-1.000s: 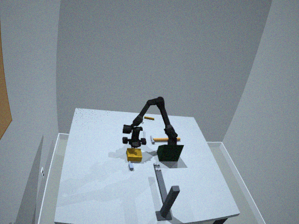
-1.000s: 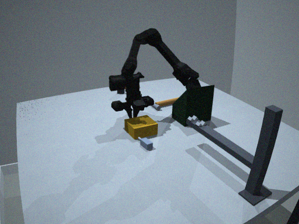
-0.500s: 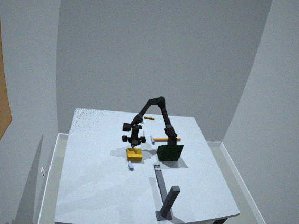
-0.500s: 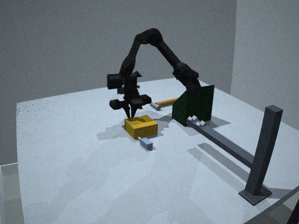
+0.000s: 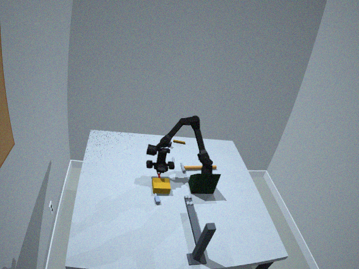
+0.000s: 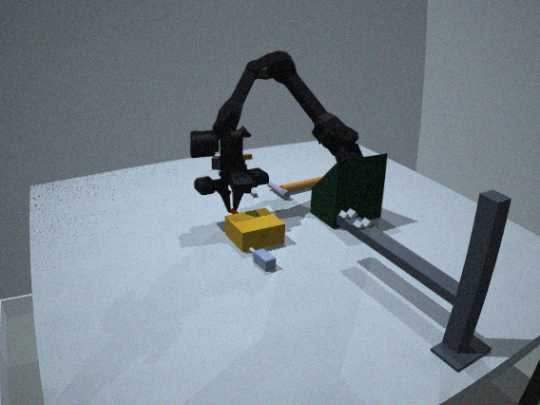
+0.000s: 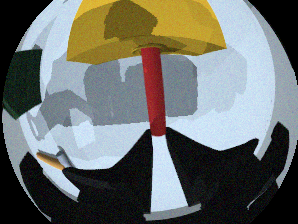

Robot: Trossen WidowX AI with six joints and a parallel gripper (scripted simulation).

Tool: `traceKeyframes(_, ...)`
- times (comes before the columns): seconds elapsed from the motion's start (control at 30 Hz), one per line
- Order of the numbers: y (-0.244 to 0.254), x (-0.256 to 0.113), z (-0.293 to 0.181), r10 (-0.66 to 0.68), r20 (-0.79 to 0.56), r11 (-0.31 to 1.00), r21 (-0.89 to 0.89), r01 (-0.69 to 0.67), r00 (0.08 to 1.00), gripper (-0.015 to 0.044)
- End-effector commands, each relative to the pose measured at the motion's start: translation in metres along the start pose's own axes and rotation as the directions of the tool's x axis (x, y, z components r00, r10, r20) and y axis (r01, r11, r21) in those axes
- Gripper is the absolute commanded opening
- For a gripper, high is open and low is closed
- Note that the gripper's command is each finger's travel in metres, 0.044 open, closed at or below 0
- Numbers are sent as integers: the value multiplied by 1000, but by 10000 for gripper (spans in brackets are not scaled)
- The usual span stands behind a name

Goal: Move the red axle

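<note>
The yellow beam [image 5: 161, 186] [image 6: 261, 233] [image 7: 195, 30], a short block, sits on the table. The red axle [image 5: 159, 175] [image 6: 233, 211] [image 7: 154, 90] sticks out of the beam's side facing the arm; a long length shows in the wrist view, reaching to the hole. Whether its far end is still inside is hidden. My gripper [image 6: 233, 209] [image 7: 157, 132] is shut on the axle's near end, beside the beam and clear of it. The small white V-blocks [image 5: 188, 201] [image 6: 355, 219] are empty at the arm-side end of the dark bracket [image 5: 194, 222] [image 6: 409, 259].
A dark green panelled guard [image 5: 203, 184] [image 6: 358, 190] [image 7: 25, 82] stands by the arm base, near the V-blocks. The bracket's tall post [image 5: 205, 241] [image 6: 479, 271] rises at its far end. A blue-grey block [image 5: 157, 199] [image 6: 264, 260] lies beside the beam. A hammer [image 5: 200, 167] [image 6: 304, 183] lies behind.
</note>
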State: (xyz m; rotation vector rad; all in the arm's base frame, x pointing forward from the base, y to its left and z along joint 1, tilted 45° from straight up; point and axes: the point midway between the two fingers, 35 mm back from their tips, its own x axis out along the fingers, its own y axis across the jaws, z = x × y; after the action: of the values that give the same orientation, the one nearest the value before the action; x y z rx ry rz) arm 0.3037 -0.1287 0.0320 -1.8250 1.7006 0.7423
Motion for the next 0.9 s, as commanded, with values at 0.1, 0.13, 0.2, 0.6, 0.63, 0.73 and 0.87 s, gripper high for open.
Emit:
traceKeyframes(0.1,0,0,-12,1,0,1000,2,-1,1000,0)
traceKeyframes(0.13,1,0,-14,1,-1,1000,2,-1,1000,0)
traceKeyframes(0.2,1,0,-17,1,-1,1000,2,-1,1000,0)
traceKeyframes(0.6,3,-1,-37,1,-6,1000,1,-1,1000,0)
traceKeyframes(0.63,3,-1,-39,1,-7,1000,1,-1,1000,0)
traceKeyframes(0.73,3,-2,-41,1,-8,1000,1,-1,1000,0)
traceKeyframes(0.87,3,1,-41,1,-8,1000,1,-1,1000,0)
